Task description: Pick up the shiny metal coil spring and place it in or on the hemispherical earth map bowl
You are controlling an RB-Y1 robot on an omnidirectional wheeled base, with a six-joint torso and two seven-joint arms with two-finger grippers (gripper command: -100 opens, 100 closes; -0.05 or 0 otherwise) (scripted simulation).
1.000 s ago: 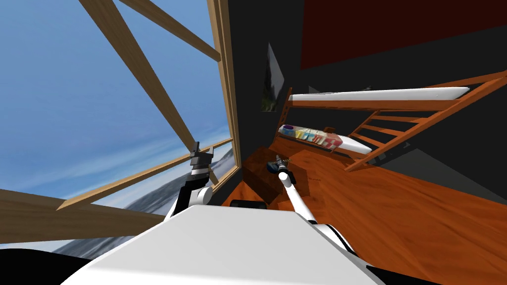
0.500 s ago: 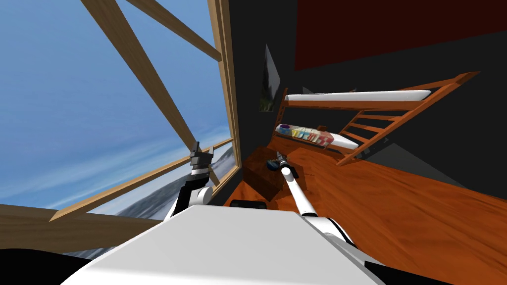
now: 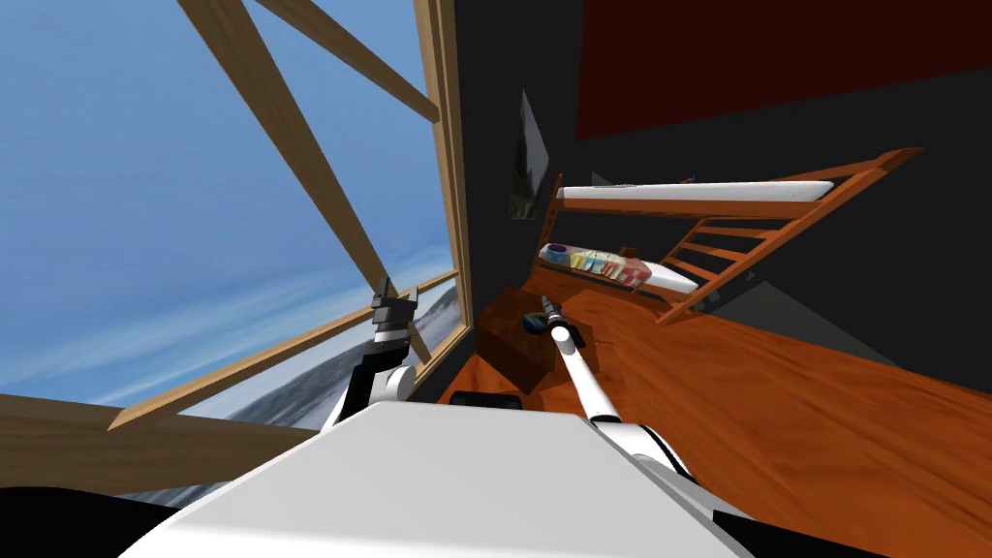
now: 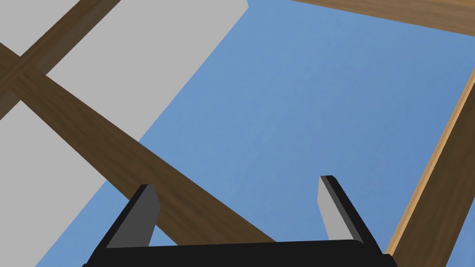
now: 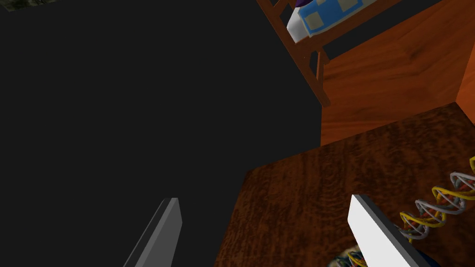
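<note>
While my right gripper (image 5: 264, 204) hangs spread above a dark, grainy wooden table (image 5: 301, 194), the coil spring (image 5: 436, 204), a twisted grey-and-yellow helix, lies just outside one finger, at three o'clock. A dark blue bowl (image 3: 531, 325) sits near. A bunk bed (image 3: 678, 194) stands at one o'clock. My left gripper (image 4: 239, 185), spread, is raised by the window (image 3: 446, 145).

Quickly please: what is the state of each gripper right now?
Left gripper: open, holding nothing.
Right gripper: open, holding nothing; the grey and yellow coil lies just outside one finger.
</note>
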